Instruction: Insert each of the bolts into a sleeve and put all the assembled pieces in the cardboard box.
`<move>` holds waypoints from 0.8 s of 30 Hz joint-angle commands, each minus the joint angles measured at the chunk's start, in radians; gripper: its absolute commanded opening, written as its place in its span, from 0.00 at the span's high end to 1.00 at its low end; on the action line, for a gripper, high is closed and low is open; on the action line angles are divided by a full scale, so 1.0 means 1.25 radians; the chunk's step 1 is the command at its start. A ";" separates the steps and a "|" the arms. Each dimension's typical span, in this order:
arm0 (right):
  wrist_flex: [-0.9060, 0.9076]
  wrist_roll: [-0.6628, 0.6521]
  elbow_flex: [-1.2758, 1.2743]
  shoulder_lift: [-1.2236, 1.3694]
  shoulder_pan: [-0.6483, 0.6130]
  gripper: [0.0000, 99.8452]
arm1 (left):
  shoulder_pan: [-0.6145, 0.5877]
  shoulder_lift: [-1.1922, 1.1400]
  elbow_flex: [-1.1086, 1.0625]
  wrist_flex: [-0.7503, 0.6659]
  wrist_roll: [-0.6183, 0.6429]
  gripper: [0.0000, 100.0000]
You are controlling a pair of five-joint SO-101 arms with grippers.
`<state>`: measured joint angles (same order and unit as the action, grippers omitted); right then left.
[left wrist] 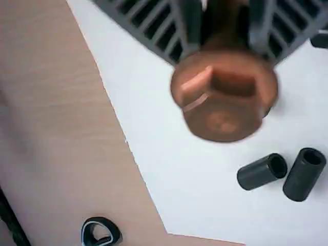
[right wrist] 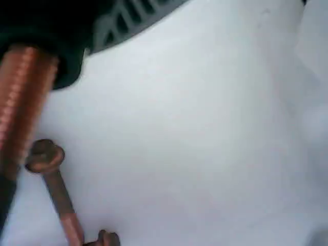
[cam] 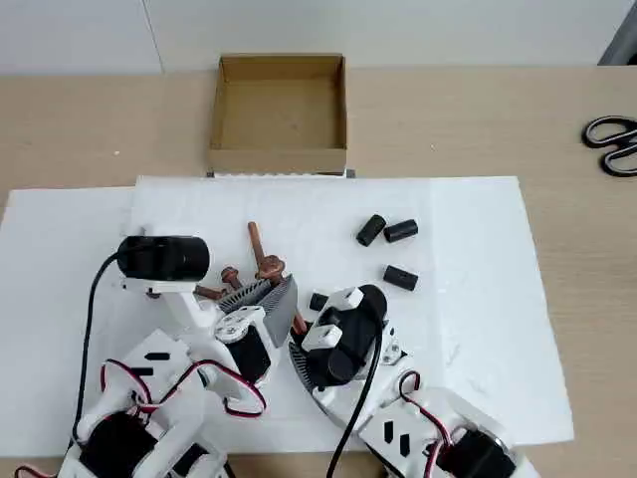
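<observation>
My left fingers clamped on a bolt, my right fingers gripping a sleeve over its shaft, loose sleeves on the white sheet, cardboard box beyond.

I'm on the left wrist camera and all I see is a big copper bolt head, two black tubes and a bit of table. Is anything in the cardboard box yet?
Observer: No. In the high view the cardboard box is empty.
Operator: Are there just my two tubes?
Observer: There are three. A third sleeve lies alone, farther from the box.
Operator: Are there any more bolts?
Observer: Yes. The right wrist view shows a loose bolt lying on the white sheet.
</observation>
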<state>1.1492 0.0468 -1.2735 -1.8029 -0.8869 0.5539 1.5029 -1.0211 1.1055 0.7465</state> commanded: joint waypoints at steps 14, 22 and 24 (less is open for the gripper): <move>-0.050 -0.010 0.029 -0.003 -0.001 1.00 | 0.079 0.007 0.035 0.144 -0.139 0.99; -0.047 -0.043 0.038 -0.003 0.025 1.00 | 0.080 0.007 0.036 0.150 -0.173 0.99; -0.046 -0.042 0.038 -0.004 0.025 1.00 | 0.080 0.007 0.036 0.150 -0.185 0.99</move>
<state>1.1185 0.0100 -1.2750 -1.8013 -0.8823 0.6536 1.5075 -1.0088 1.2820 0.5378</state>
